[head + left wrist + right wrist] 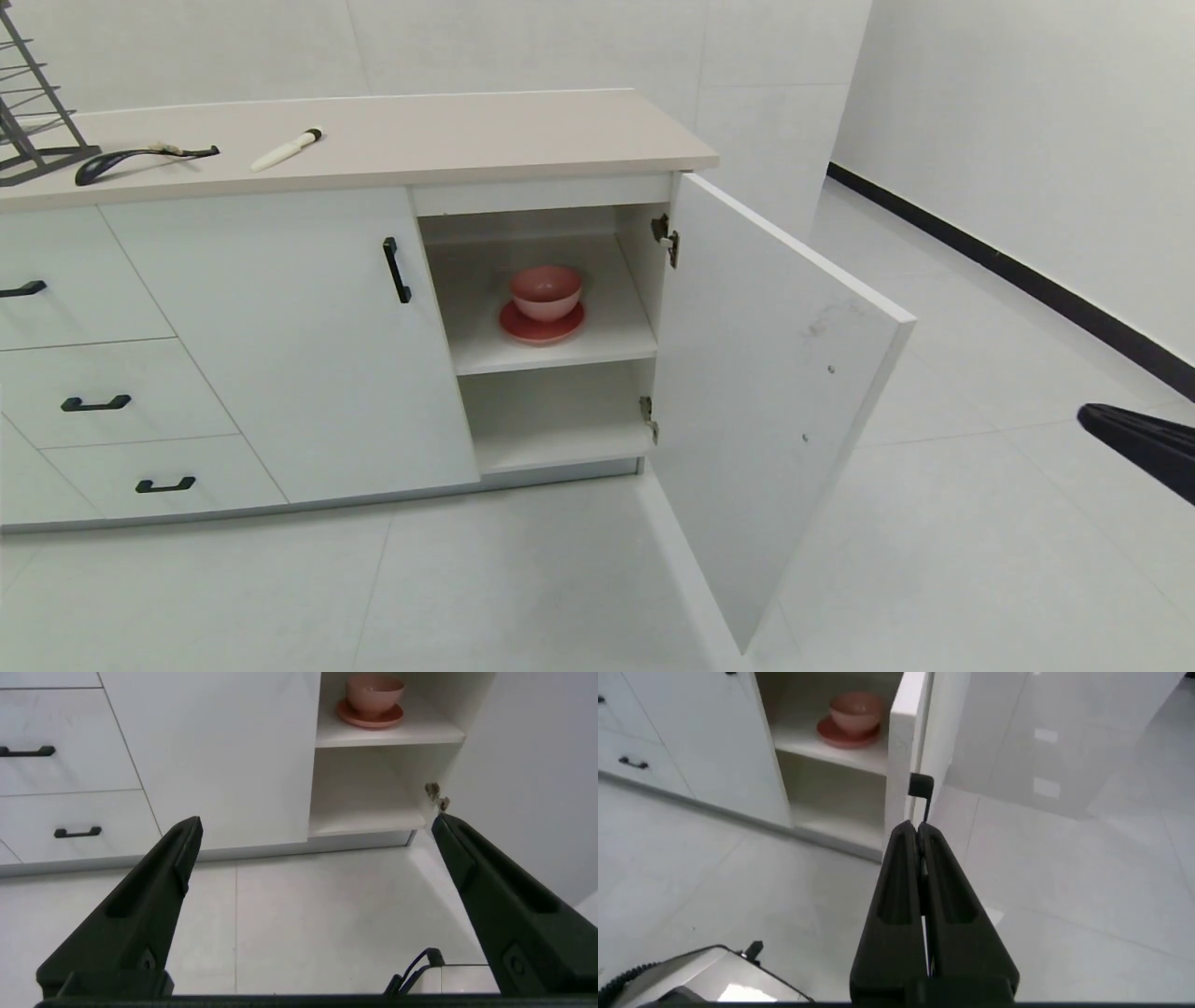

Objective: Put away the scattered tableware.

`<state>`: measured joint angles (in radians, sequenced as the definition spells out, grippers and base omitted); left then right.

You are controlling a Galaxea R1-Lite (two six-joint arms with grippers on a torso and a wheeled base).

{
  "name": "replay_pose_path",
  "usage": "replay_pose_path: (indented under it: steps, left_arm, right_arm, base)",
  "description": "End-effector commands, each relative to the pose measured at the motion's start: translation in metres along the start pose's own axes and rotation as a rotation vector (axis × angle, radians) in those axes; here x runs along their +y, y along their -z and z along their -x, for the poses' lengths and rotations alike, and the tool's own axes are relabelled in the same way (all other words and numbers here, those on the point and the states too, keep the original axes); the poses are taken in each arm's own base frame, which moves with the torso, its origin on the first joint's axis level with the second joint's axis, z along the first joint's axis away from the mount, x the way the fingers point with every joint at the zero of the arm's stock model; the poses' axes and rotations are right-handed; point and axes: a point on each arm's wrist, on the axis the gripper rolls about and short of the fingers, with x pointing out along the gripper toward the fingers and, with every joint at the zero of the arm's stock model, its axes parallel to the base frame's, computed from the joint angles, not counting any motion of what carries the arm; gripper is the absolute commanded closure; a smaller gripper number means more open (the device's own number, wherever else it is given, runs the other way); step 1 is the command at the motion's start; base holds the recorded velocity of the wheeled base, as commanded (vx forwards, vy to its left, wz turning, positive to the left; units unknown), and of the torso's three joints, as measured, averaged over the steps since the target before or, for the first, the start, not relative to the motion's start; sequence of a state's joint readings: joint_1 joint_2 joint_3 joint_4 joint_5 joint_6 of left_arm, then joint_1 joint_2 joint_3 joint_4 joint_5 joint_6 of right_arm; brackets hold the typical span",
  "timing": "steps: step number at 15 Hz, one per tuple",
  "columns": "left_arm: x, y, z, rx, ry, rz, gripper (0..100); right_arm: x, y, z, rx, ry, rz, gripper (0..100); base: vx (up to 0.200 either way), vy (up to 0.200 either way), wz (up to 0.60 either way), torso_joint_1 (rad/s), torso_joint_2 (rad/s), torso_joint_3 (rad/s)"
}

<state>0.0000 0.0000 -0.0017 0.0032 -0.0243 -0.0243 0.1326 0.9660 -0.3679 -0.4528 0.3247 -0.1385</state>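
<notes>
Left claw [318, 829] spread wide, right claw [921, 838] pinched together, empty. Upper left on the worktop [448, 131], a black ladle [140, 159] lies crosswise, scoop leftward; a white utensil [285, 149] slants nearby.

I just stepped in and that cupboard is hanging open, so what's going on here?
A robot is here to put tableware away in the cabinet. The door stands wide open, and a pink bowl sits on a red plate on the upper shelf. A black spoon and a white-handled knife lie on the countertop. Neither gripper holds anything: the left gripper is open and the right gripper is shut, facing the door's edge.
</notes>
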Motion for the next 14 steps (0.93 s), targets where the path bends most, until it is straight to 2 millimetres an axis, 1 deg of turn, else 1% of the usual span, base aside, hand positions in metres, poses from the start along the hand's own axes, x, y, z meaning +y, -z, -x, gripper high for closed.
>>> replay_pose_path:
  steps: [1,3,4,9,12,14]
  left_arm:
    - [0.0,0.0,0.0,0.0,0.0,0.0,0]
    - [0.0,0.0,0.0,0.0,0.0,0.002,0]
    - [0.0,0.0,0.0,0.0,0.0,0.002,0]
    - [0.0,0.0,0.0,0.0,-0.007,0.006,0]
    - [0.0,0.0,0.0,0.0,-0.007,0.006,0]
    - [0.0,0.0,0.0,0.0,-0.007,0.006,0]
  right_arm:
    - [-0.011,0.011,-0.037,0.102,-0.018,-0.02,100]
    - [-0.019,0.01,-0.059,0.079,-0.012,-0.011,100]
    - [-0.021,0.009,-0.066,0.068,-0.011,-0.007,100]
    - [-0.028,0.014,-0.092,0.058,-0.018,-0.002,100]
    - [-0.034,0.014,-0.112,0.039,-0.02,0.022,100]
    - [-0.036,0.019,-0.12,0.045,-0.02,0.042,100]
  base:
    - [0.0,0.0,0.0,0.0,0.0,0.0]
    - [0.0,0.0,0.0,0.0,0.0,0.0]
    - [0.0,0.0,0.0,0.0,0.0,0.0]
    - [0.0,0.0,0.0,0.0,0.0,0.0]
    - [0.0,0.0,0.0,0.0,0.0,0.0]
    - [0.0,0.0,0.0,0.0,0.0,0.0]
